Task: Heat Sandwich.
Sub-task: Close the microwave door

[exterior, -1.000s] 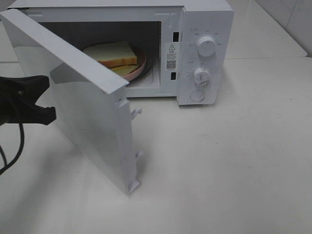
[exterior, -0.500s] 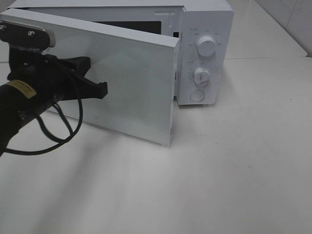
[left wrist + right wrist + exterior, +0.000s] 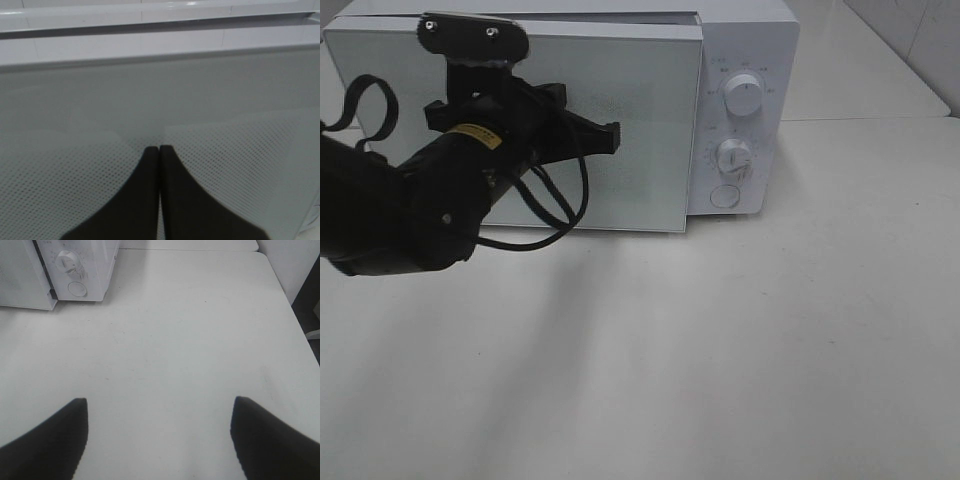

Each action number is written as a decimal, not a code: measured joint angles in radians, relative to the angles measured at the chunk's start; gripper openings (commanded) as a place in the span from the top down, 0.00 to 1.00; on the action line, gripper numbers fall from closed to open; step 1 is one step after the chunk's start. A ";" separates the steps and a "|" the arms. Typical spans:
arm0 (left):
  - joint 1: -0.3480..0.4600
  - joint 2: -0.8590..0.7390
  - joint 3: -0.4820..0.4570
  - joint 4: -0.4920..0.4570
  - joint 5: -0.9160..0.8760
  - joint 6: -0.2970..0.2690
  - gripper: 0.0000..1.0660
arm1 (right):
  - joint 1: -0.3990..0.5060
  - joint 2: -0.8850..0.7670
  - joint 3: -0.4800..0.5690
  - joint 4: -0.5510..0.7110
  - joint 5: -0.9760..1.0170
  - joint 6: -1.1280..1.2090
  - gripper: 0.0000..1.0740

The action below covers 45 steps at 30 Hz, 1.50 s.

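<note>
The white microwave (image 3: 745, 40) stands at the back of the table with its door (image 3: 650, 120) swung nearly shut. The sandwich and its plate are hidden behind the door. My left gripper (image 3: 612, 138) is shut and empty, its tips pressed against the door's dotted window; in the left wrist view (image 3: 159, 148) the two black fingers touch each other on the mesh. My right gripper (image 3: 159, 402) is open and empty above bare table, to the right of the microwave (image 3: 80, 265); it is out of the exterior high view.
The microwave's panel carries an upper knob (image 3: 742, 95), a lower knob (image 3: 733, 156) and a round button (image 3: 724, 196). A black cable (image 3: 555, 210) loops off my left arm. The white table (image 3: 770, 340) spreads out in front.
My left arm swept right and back, pushing the door from wide open to nearly shut. The sandwich, seen inside one second ago, is now covered by the door.
</note>
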 measured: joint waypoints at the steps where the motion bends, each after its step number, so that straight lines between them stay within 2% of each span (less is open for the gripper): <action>1: 0.000 0.000 0.000 0.000 0.000 0.000 1.00 | 0.000 0.000 0.000 0.000 0.000 0.000 0.29; 3: 0.000 0.029 -0.056 -0.017 0.027 0.014 1.00 | 0.000 0.000 0.000 0.000 0.000 0.000 0.29; 5: -0.003 0.038 -0.072 -0.025 0.038 0.016 1.00 | 0.000 0.000 0.000 0.000 0.000 0.000 0.29; 9: -0.020 0.081 -0.151 -0.049 0.103 0.065 1.00 | 0.000 0.000 0.000 0.000 0.000 0.000 0.29; 12: -0.021 0.091 -0.173 -0.056 0.117 0.080 1.00 | 0.000 0.000 0.000 0.000 0.000 0.000 0.29; 19: -0.024 0.125 -0.262 -0.133 0.179 0.174 1.00 | 0.000 0.000 0.000 0.000 0.000 0.000 0.29; 24: -0.024 0.127 -0.281 -0.141 0.222 0.196 1.00 | 0.000 0.000 0.000 0.000 0.000 0.000 0.29; 39: -0.024 0.127 -0.284 -0.146 0.236 0.202 1.00 | 0.000 0.000 0.000 0.000 0.000 0.000 0.29; 45: -0.033 0.102 -0.228 -0.181 0.187 0.205 1.00 | 0.000 0.000 0.000 0.000 0.000 0.000 0.29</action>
